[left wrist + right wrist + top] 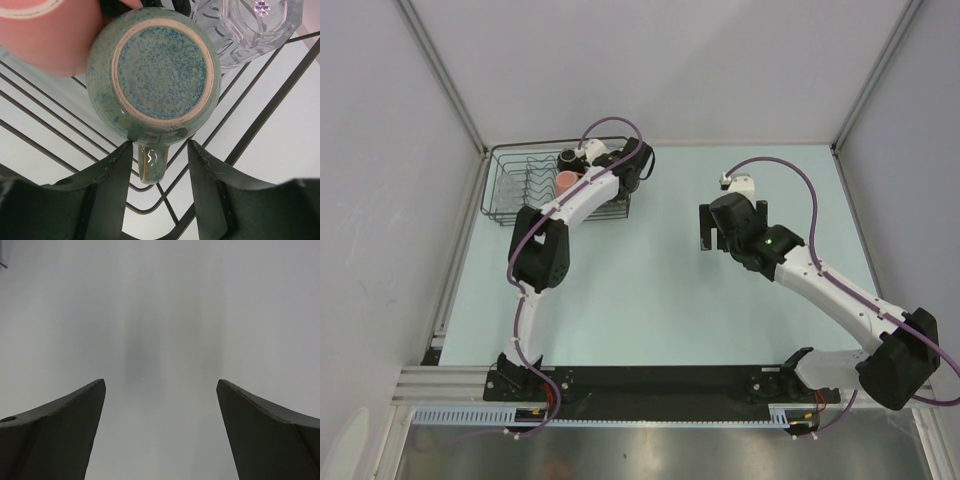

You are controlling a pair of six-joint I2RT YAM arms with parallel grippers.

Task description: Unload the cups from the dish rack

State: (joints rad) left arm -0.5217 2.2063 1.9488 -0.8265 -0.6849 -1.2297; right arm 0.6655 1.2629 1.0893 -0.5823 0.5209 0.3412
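Pale table (650, 300) between grey walls; the dish rack (498, 200) sits at its far left corner, cups inside; the green-teal cup (155, 70) stands bottom-up there, likely to drain; left jaws part-open astride its handle (152, 162), seemingly not yet gripping; right jaws wide, empty, over the table.

Glossy glazed ceramic green cup (160, 75), clear glass tumbler (255, 22), blk metal-wire rack (280, 97).

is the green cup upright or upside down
Upside down: in the left wrist view the green cup shows its ringed base to the camera, rack wires beneath.
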